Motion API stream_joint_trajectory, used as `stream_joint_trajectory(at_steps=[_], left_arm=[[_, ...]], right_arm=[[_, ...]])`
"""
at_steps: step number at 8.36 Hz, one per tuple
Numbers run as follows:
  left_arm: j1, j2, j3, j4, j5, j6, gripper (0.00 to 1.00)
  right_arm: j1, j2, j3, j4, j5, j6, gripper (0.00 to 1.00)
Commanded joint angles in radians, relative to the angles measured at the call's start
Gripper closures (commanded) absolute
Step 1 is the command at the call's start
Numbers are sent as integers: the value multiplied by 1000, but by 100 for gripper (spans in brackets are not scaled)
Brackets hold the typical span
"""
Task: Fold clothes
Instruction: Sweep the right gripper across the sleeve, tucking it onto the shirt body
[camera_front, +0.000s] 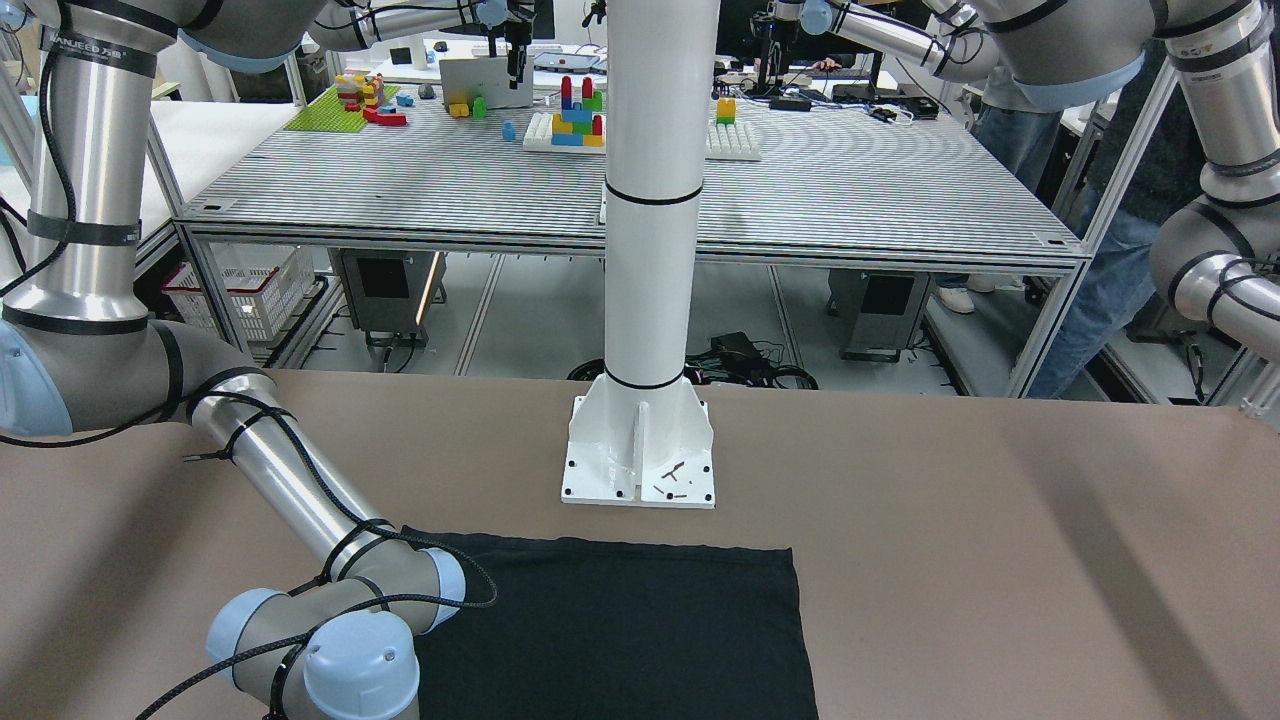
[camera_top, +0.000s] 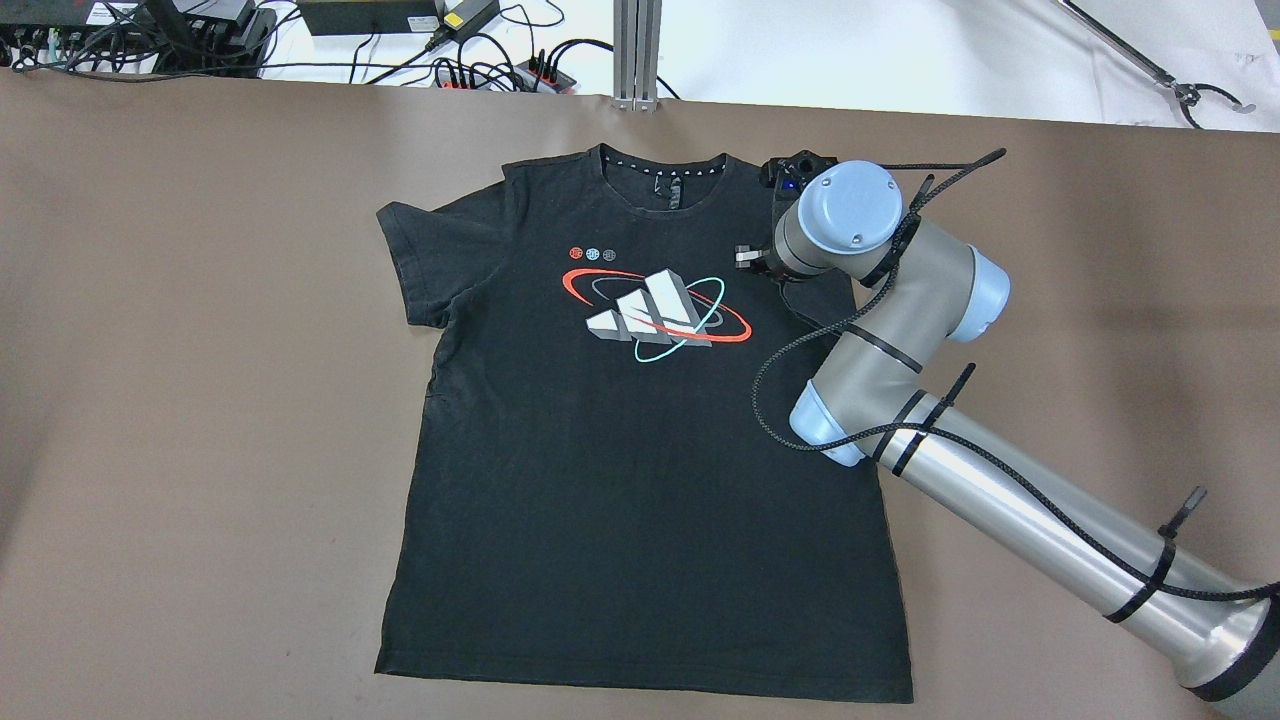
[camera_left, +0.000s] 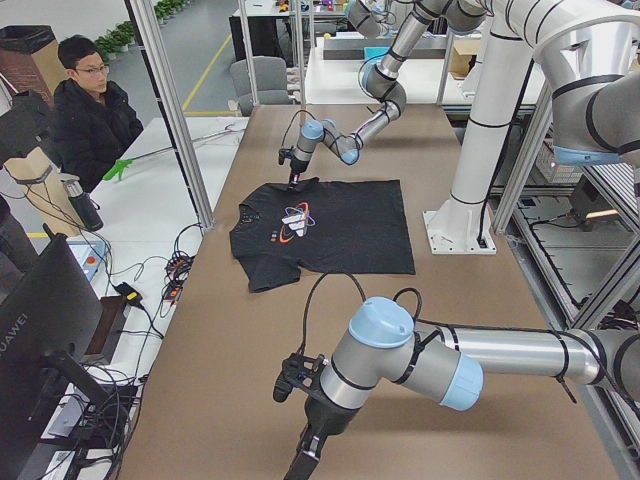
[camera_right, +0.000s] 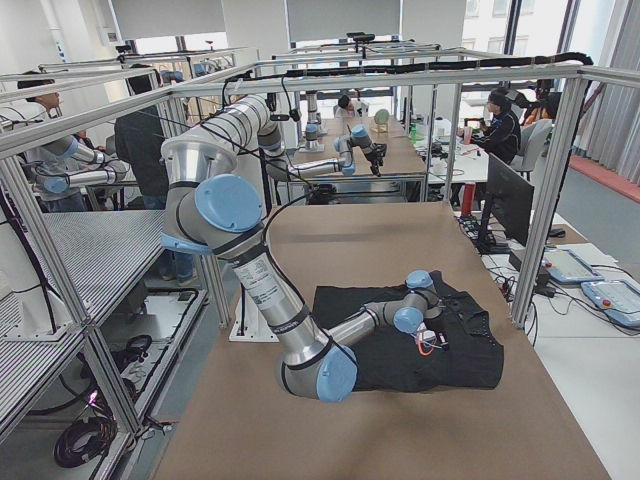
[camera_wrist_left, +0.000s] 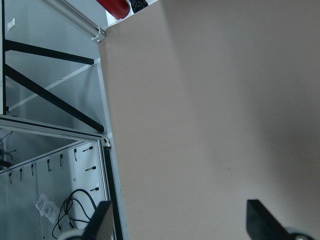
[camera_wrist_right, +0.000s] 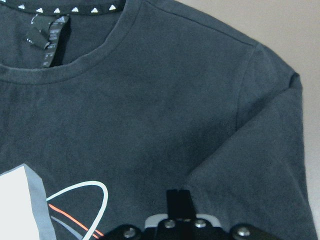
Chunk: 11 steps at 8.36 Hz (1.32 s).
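The clothes are one black T-shirt (camera_top: 620, 440) with a white, red and teal logo on the chest. It lies flat and face up on the brown table, collar at the far side. It also shows in the front view (camera_front: 620, 620) and the right wrist view (camera_wrist_right: 150, 115). My right gripper (camera_top: 745, 258) hangs over the shirt beside the logo, near the shoulder. In the right wrist view (camera_wrist_right: 178, 200) its fingers are shut on the sleeve's edge, folding it inward over the shirt. My left gripper (camera_wrist_left: 180, 220) is open and empty over bare table near the table's edge, far from the shirt.
The white pillar's base plate (camera_front: 638, 455) stands just behind the shirt's hem. Cables and power strips (camera_top: 480, 60) lie beyond the far table edge. A person (camera_left: 90, 110) sits past that edge. Brown table (camera_top: 180, 400) surrounds the shirt on both sides.
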Motion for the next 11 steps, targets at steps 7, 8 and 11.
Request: stream_joint_trajectory(at_steps=[7, 8, 11], left_arm=[[-1, 5, 2, -1, 1, 0, 6], [-1, 5, 2, 1, 3, 0, 6], [0, 3, 3, -1, 5, 0, 6]], right_arm=[[-19, -151, 162, 6, 9, 4, 5], [-34, -209, 222, 6, 9, 4, 5], [-153, -285, 281, 31, -22, 133, 5]])
